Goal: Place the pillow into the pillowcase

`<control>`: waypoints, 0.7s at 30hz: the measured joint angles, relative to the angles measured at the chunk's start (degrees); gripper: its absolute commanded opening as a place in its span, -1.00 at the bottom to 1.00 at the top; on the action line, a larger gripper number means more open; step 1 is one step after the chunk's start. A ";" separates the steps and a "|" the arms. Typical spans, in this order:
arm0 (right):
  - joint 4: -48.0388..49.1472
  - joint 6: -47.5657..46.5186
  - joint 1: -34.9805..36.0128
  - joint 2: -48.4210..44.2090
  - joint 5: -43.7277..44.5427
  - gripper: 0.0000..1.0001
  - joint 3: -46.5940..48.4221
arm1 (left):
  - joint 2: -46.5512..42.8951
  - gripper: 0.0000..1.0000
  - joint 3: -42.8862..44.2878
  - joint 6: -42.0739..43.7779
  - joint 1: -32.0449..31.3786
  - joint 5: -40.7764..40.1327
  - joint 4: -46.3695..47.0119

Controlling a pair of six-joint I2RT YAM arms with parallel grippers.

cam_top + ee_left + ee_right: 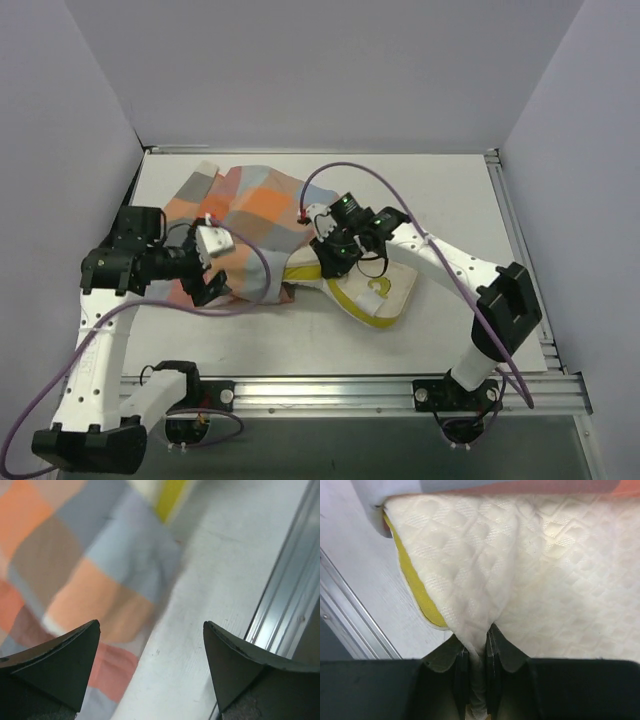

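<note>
The checked pillowcase (250, 215) lies at the table's middle left, its orange, grey and blue squares filling the left of the left wrist view (85, 565). The cream pillow (375, 292) with a yellow edge sticks out of the case's right end; its other end is hidden inside. My right gripper (330, 255) is shut on a pinched fold of the pillow's quilted cover (485, 585), next to the case's mouth. My left gripper (205, 280) is open and empty, at the case's near edge; bare table shows between its fingertips (75, 650).
The white table (450, 190) ends in aluminium rails at the front (330, 385) and right (515, 230). The front rail also shows in the left wrist view (290, 595). Purple cables loop over both arms. White walls enclose the back and sides.
</note>
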 measured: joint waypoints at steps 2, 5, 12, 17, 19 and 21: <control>0.07 0.17 -2.75 -1.79 -2.99 -1.00 2.29 | -2.89 0.88 -2.71 5.51 -8.61 -2.75 -1.90; -0.02 0.42 -3.78 -3.08 -7.21 -1.00 3.96 | -6.58 0.91 -6.99 9.81 -21.59 -8.15 -3.74; -1.81 2.43 -4.59 -2.05 -15.41 -1.00 4.13 | -2.97 0.95 -17.35 11.19 -60.98 -32.76 9.27; -2.49 3.65 -7.23 -2.01 -19.12 -1.00 4.81 | 9.29 0.95 -21.64 13.86 -73.31 -47.47 18.38; -2.58 3.74 -7.85 -2.01 -20.20 -1.00 5.05 | 13.42 0.95 -22.99 14.86 -73.46 -52.85 22.77; -2.64 3.80 -8.07 -2.01 -20.85 -1.00 5.05 | 16.76 0.95 -24.52 16.11 -72.87 -58.05 27.28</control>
